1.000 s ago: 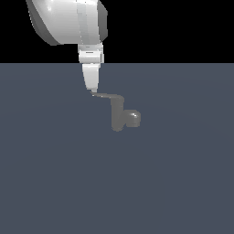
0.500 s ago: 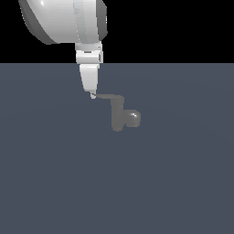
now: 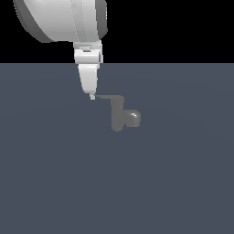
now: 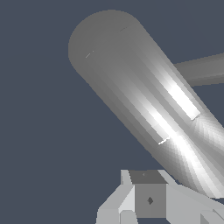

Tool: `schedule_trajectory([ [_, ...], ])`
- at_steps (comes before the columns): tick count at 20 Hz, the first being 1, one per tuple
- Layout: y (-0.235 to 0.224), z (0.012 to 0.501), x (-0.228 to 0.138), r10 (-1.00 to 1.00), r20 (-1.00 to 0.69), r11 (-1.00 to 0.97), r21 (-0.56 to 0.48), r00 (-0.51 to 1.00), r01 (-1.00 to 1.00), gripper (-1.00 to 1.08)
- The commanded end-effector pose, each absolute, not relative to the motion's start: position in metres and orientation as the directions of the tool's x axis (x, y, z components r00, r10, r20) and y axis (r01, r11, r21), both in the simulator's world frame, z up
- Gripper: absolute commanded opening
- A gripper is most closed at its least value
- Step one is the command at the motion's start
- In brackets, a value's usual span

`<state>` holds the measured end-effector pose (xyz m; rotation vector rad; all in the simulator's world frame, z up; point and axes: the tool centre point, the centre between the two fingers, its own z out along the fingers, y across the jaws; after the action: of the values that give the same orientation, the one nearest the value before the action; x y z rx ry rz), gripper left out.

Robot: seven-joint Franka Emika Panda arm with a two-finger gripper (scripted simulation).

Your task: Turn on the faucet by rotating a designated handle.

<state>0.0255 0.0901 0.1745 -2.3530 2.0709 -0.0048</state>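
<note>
Slate floor; shiny grey faucet, thin handle; gripper state unclear

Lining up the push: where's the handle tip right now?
In the exterior view, the handle runs from the faucet body's top toward that view's left; its tip sits at the tool.

Slate-blue floor, black backdrop
</note>
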Motion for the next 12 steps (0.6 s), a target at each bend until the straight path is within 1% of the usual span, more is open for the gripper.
schedule_trajectory([
  [1,0.078,0.174,0.019,-0.993,0.0,-0.117,-0.005,0.117,-0.993,-1.0],
  [12,0.055,0.173,-0.011,-0.993,0.0,-0.118,-0.002,0.118,-0.993,-1.0],
])
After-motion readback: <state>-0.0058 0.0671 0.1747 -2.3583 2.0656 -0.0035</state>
